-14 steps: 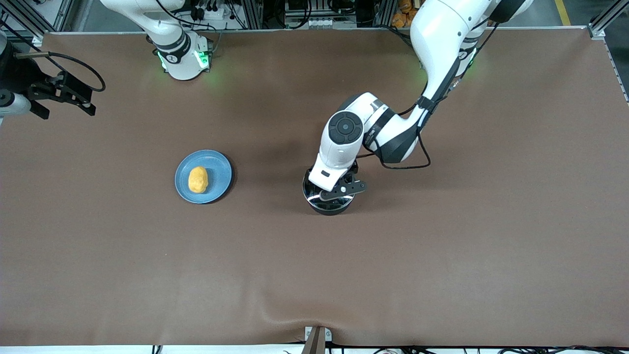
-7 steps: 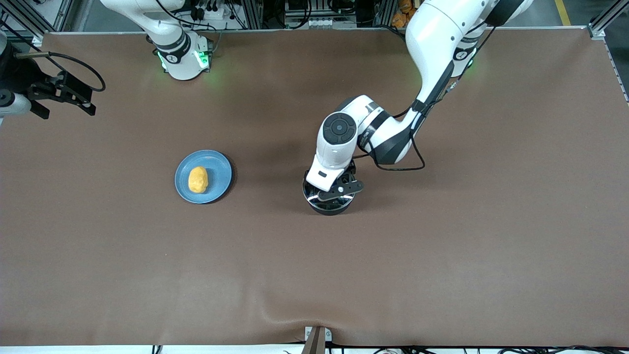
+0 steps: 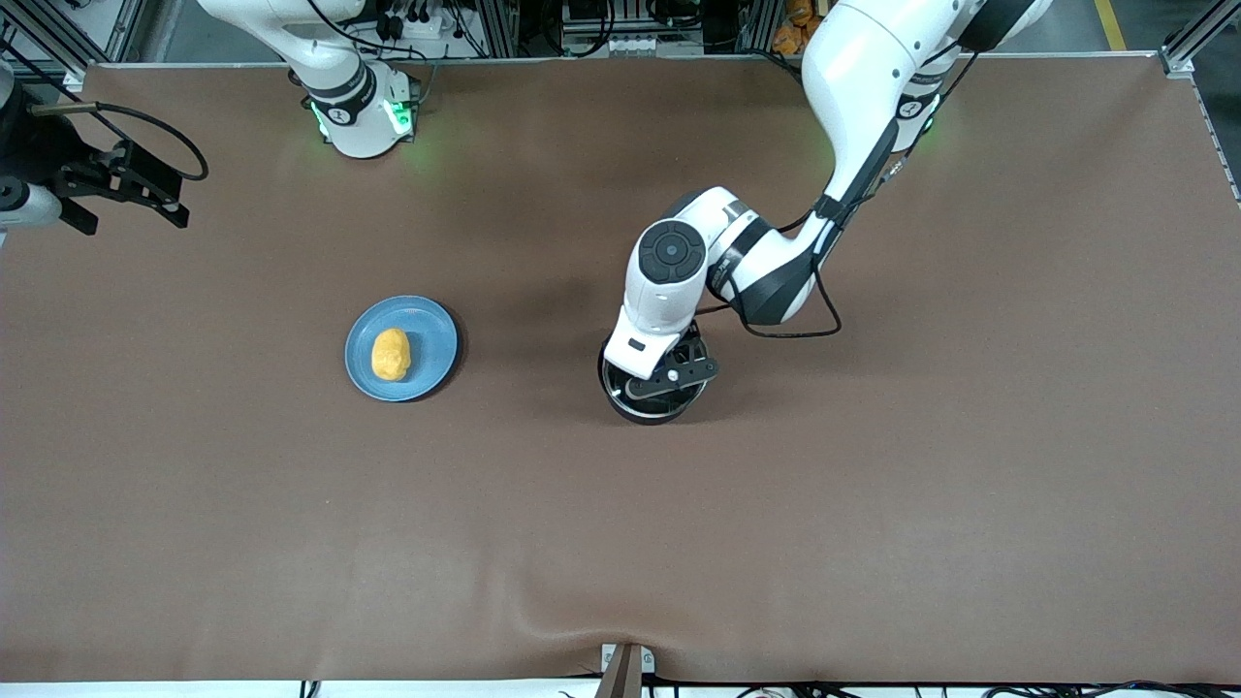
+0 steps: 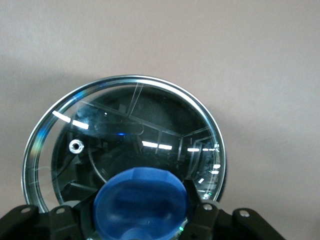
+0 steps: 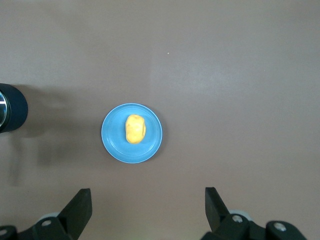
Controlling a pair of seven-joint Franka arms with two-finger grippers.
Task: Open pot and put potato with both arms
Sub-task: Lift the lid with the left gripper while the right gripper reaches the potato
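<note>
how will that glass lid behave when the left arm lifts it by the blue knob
The lid looks like rigid glass with a metal rim, so it should lift in one piece but could crack if dropped. The left gripper sits around the blue knob, which looks smooth and rounded, so it may slip or swing. The pot beneath is small and might shift.

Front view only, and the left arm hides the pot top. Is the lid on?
Observer: Left wrist view shows the glass lid covering the pot. It is not lifted yet.
Operator: Knob?
Observer: The blue knob is centred right at the left claw.
Operator: Right claw?
Observer: The right claw is open wide. It waits up at the right arm's end of the table, with the potato on its plate in its view.
</note>
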